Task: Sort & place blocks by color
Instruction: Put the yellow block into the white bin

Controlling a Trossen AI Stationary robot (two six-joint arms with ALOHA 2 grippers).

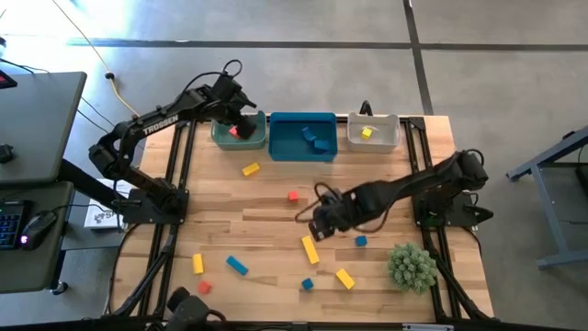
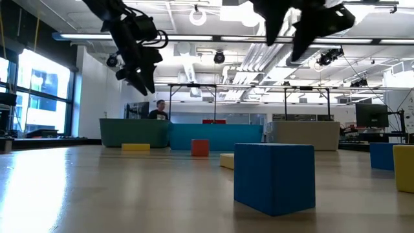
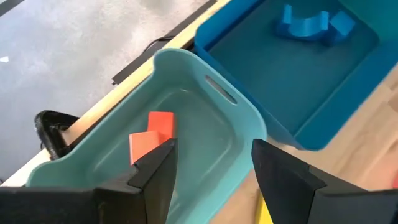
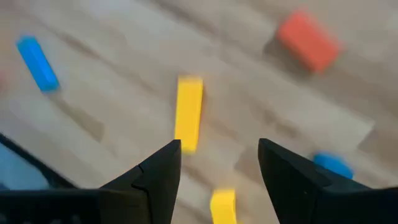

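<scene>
My left gripper [image 1: 236,121] hangs open and empty over the teal bin [image 3: 239,121], where two red blocks [image 3: 155,132] lie on the floor. My right gripper [image 1: 322,223] is open and empty above the middle of the table. Below it lie a yellow bar [image 4: 188,113], a red block [image 4: 309,39], a blue bar [image 4: 38,62] and another yellow block [image 4: 222,205]. The blue bin [image 1: 302,136] holds blue pieces [image 3: 305,25]. In the grey bin [image 1: 386,138] lies a yellow block [image 1: 367,132]. More blocks lie scattered flat on the table.
The three bins stand in a row at the far edge. A spiky green plant ball [image 1: 411,266] sits at the near right. Loose blocks lie near the front edge: yellow [image 1: 197,264], blue [image 1: 237,266], red [image 1: 204,287], blue [image 1: 307,284], yellow [image 1: 344,278].
</scene>
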